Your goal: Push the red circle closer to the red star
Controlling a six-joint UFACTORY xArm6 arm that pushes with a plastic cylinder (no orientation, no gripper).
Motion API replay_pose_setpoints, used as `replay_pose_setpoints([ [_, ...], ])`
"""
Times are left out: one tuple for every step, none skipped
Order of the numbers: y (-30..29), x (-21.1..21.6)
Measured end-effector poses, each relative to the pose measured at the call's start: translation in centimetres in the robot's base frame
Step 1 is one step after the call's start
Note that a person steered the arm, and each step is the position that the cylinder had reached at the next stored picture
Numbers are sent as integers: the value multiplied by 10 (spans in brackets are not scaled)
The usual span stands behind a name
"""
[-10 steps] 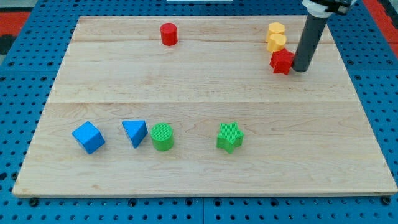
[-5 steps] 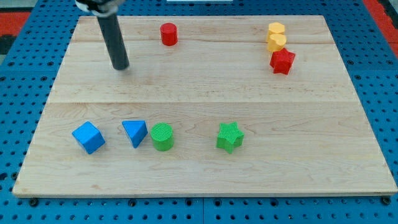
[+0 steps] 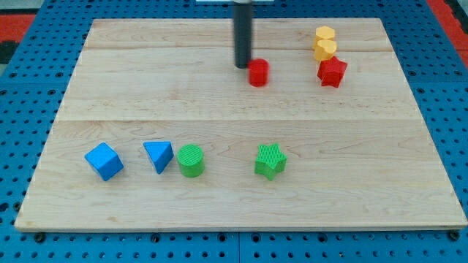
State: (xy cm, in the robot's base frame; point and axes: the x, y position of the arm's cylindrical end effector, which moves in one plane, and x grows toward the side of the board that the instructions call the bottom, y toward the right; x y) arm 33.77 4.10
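Camera view: my tip touches the red circle on its left, upper side; there is no gripper to open or close. The circle lies left of the red star, apart. Judged light, rigid, free-sliding; push its left face. Two yellow blocks sit just above the star; path clear.

Bare board lies between the red circle and the red star at its 3 o'clock. My tip touches the circle at 9 o'clock. Two yellow blocks crowd the star's 12 o'clock.
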Motion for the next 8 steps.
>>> replay_pose_setpoints([
  [33, 35],
  [9, 53],
  [16, 70],
  [49, 70],
  [66, 71],
  [68, 102],
  [79, 112],
  [91, 100],
])
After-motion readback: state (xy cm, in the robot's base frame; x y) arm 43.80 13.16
